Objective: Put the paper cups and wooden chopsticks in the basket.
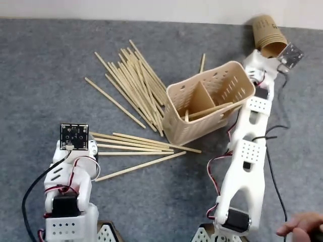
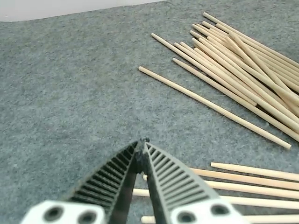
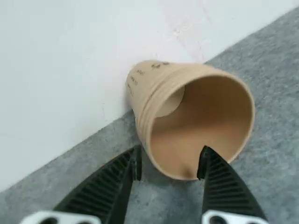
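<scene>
A stack of brown paper cups [image 3: 196, 126] lies on its side at the mat's far edge, mouth toward my right gripper [image 3: 169, 163]. That gripper is open, one finger outside the rim and the other at the mouth. In the high view the cups [image 1: 267, 34] lie at the top right, beyond the beige basket [image 1: 229, 75]. The basket stands tilted and holds a few chopsticks [image 1: 209, 111]. A fan of wooden chopsticks [image 1: 136, 83] lies left of it. My left gripper [image 2: 142, 143] is shut and holds nothing, hovering beside several loose chopsticks [image 2: 243, 179].
Grey mat [image 1: 45, 75] covers the table, with a white strip [image 1: 151, 9] along the far edge. My right arm [image 1: 250, 146] stretches along the basket's right side. Several chopsticks [image 1: 136, 146] lie between my left arm [image 1: 70, 171] and the basket.
</scene>
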